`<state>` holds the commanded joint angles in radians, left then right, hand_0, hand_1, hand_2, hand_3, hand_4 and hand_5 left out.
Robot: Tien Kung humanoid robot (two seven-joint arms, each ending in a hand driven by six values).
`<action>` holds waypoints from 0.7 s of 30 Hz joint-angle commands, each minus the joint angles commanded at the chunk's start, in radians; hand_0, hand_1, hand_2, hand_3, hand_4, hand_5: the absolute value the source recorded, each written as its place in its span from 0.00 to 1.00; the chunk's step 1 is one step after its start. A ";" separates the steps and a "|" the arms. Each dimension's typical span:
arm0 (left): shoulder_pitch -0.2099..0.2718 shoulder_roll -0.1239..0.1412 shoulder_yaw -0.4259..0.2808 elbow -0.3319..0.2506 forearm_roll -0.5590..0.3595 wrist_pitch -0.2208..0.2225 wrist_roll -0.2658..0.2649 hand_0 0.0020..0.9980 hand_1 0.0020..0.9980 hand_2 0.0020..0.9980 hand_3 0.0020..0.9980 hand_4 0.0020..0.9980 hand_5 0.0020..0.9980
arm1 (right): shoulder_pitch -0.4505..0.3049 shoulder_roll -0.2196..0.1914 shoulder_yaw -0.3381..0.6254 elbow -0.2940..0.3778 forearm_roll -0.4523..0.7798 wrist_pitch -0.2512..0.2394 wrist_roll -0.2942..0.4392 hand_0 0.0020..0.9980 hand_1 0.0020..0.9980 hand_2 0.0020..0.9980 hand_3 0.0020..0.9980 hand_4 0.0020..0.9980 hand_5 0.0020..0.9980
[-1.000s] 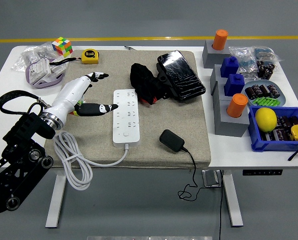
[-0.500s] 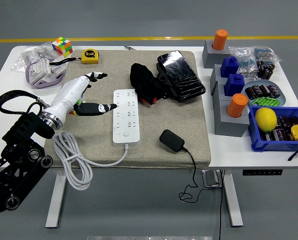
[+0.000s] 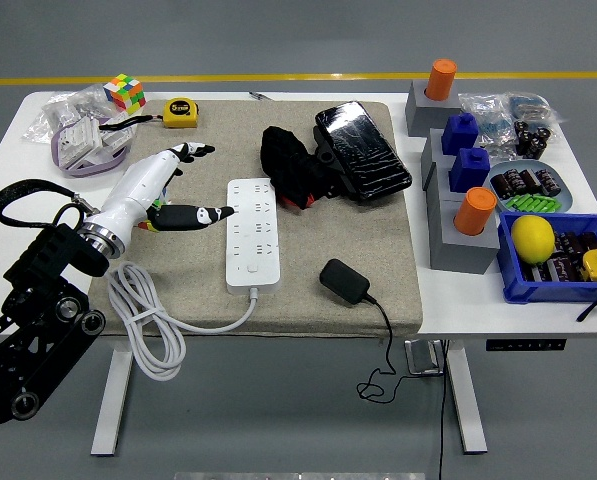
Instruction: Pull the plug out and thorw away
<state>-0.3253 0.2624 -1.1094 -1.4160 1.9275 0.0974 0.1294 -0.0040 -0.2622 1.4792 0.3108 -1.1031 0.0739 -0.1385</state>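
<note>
- Little differs from half a second ago: the left hand [image 3: 168,190] has stayed still, and nothing else has moved.
- Its fingers are spread, gripping nothing, fingertips just beside the white rectangular power strip [image 3: 253,232].
- The black plug adapter [image 3: 344,280] lies unplugged on the beige mat [image 3: 378,235], well right of the hand.

Left arm: extended in from the lower left.
Left hand [image 3: 163,192]: white-shelled, fingers spread and relaxed, nothing grasped.

Left arm [image 3: 38,300] base cut off at frame edge; tray [image 3: 523,265] contents too small.
</note>
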 joint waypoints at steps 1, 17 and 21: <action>0.000 0.000 0.000 0.000 0.000 0.000 0.000 0.67 0.81 0.85 0.86 0.94 0.39 | 0.000 -0.001 0.001 0.000 0.000 -0.001 0.000 0.57 0.65 0.67 0.57 0.97 0.45; -0.002 -0.002 0.001 0.001 0.003 -0.003 0.002 0.67 0.81 0.87 0.85 0.94 0.39 | 0.000 0.000 0.001 0.000 0.004 -0.002 0.001 0.57 0.65 0.67 0.57 0.98 0.45; -0.003 -0.002 0.002 0.001 0.003 -0.003 0.002 0.67 0.81 0.87 0.85 0.94 0.39 | 0.001 0.000 0.002 0.000 0.005 -0.002 0.001 0.57 0.65 0.67 0.57 0.98 0.45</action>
<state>-0.3283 0.2602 -1.1071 -1.4152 1.9300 0.0946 0.1313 -0.0026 -0.2620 1.4812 0.3107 -1.0982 0.0716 -0.1374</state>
